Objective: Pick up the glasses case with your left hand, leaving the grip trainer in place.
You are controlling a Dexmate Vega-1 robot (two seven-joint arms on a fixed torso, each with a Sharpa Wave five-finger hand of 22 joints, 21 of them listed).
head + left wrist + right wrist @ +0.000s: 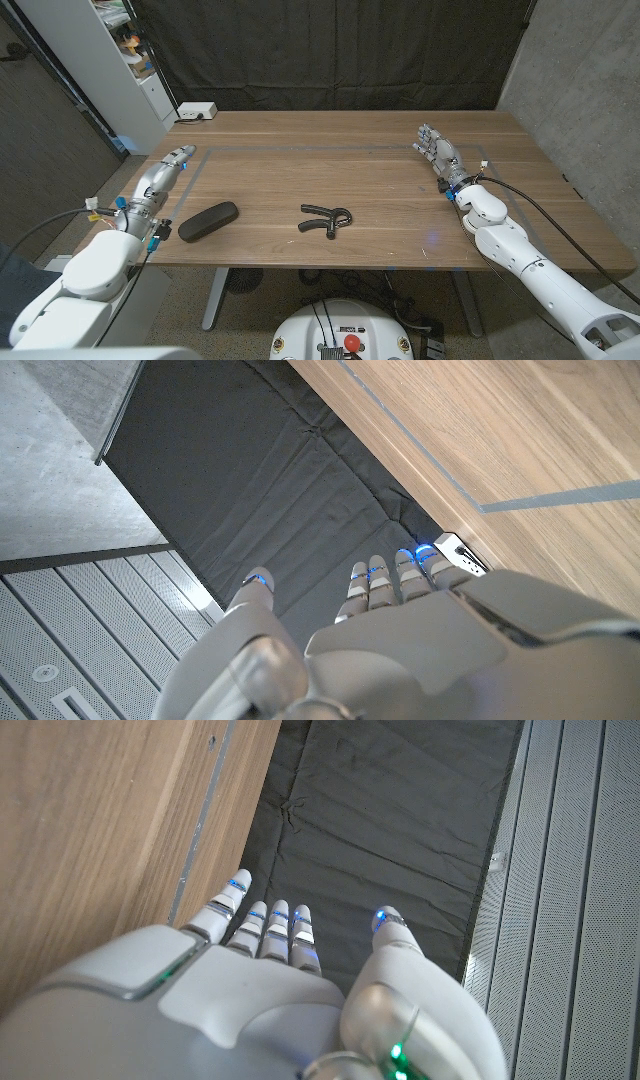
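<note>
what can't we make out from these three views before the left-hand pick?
- Glasses case: small and dark in the head view; seam and opening side can't be read.
- Grip trainer: too small in the head view to see how its handles rest on the table.
- Left hand: its back faces away in the left wrist view.
- White box at the far edge: too small to identify.

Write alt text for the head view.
A black glasses case lies near the table's front edge beside the robot's open left hand, with a black grip trainer to its right. The open right hand waits at the far right.
</note>
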